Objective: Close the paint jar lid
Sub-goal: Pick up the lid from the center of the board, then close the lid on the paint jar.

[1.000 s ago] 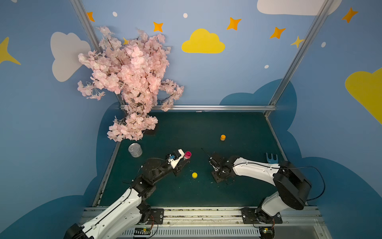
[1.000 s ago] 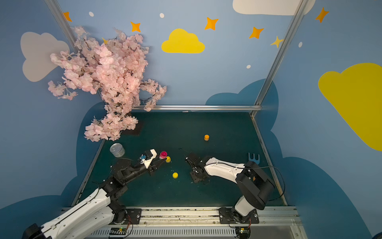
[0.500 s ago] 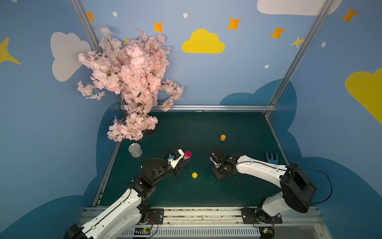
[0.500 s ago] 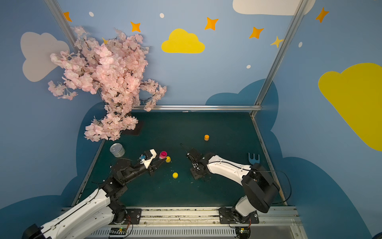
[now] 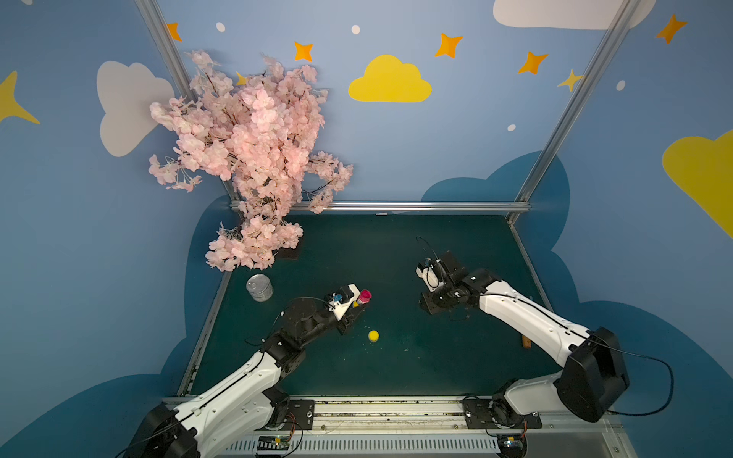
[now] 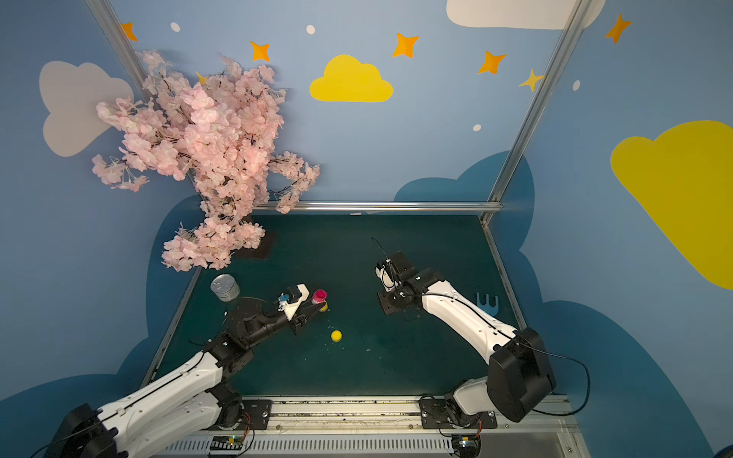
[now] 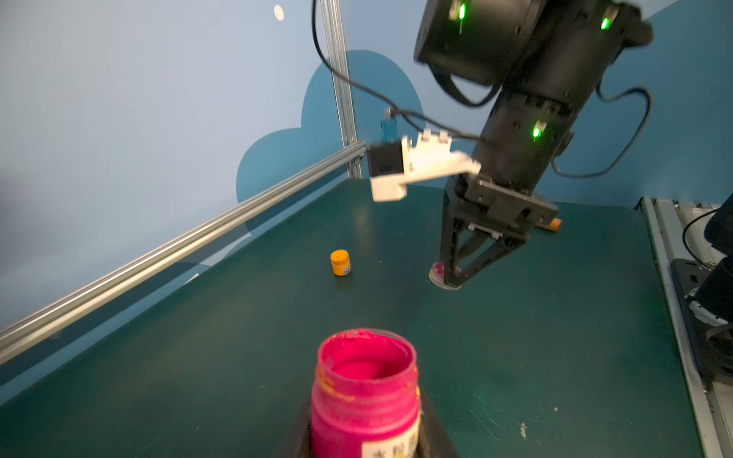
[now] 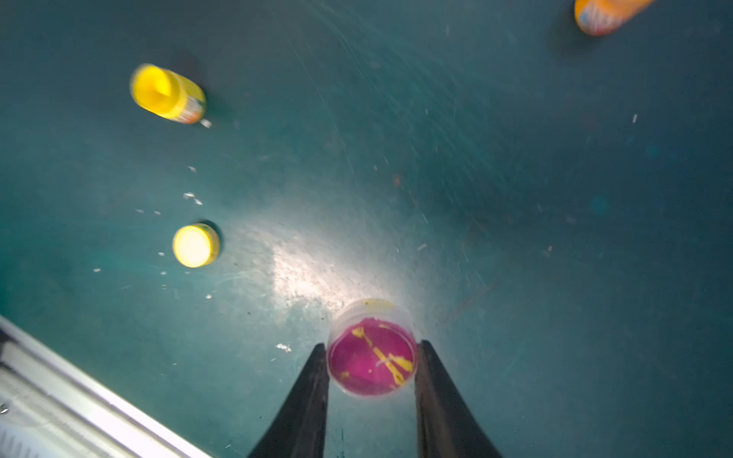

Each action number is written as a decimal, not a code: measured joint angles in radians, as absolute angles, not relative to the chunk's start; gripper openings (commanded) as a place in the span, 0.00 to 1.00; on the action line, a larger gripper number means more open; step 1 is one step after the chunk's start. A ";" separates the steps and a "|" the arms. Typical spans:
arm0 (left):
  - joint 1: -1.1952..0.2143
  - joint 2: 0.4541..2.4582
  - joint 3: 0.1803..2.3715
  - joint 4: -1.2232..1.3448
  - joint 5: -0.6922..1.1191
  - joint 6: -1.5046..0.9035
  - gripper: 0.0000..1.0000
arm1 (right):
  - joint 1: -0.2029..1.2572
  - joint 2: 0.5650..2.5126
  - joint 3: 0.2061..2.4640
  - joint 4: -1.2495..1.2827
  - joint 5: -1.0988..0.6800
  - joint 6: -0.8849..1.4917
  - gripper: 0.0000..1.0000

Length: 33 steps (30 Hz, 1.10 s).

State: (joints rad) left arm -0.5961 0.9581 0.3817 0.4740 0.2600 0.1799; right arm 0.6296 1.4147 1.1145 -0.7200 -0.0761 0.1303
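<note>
Gripping lid (image 8: 373,363), right pincer (image 8: 372,347) shifted away from jar (image 7: 365,396), seemingly lifted.

Centre mat (image 5: 396,277): bare between paint jar (image 5: 364,296) and lid (image 8: 373,361).
Front of gap: yellow cap (image 5: 373,336) lies flat.
Beside paint jar: yellow jar (image 8: 168,95), close.
Far-left corner: blossom tree (image 5: 246,158) overhangs; tin can (image 5: 260,288) below.
</note>
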 measured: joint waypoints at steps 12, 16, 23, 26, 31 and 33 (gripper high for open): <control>-0.595 1.279 0.525 0.610 0.374 0.190 0.32 | 0.625 1.417 1.228 -0.703 -0.332 -0.014 0.31; -0.595 1.332 0.569 0.634 0.410 0.197 0.32 | 0.625 1.409 1.228 -0.670 -0.397 -0.023 0.31; -0.595 1.382 0.607 0.656 0.453 0.199 0.32 | 0.625 1.368 1.222 -0.575 -0.459 -0.015 0.31; -0.595 1.393 0.608 0.661 0.466 0.199 0.32 | 0.625 1.364 1.222 -0.554 -0.469 -0.012 0.31; -0.595 1.395 0.613 0.663 0.480 0.198 0.32 | 0.626 1.364 1.222 -0.533 -0.481 -0.004 0.31; -0.595 1.395 0.619 0.665 0.482 0.199 0.32 | 0.626 1.364 1.222 -0.527 -0.485 -0.002 0.31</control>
State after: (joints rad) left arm -0.5945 1.3952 0.6189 0.6647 0.4824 0.1986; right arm 0.6258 1.3643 1.2221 -0.5274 -0.4850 -0.0025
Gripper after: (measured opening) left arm 0.323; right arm 0.338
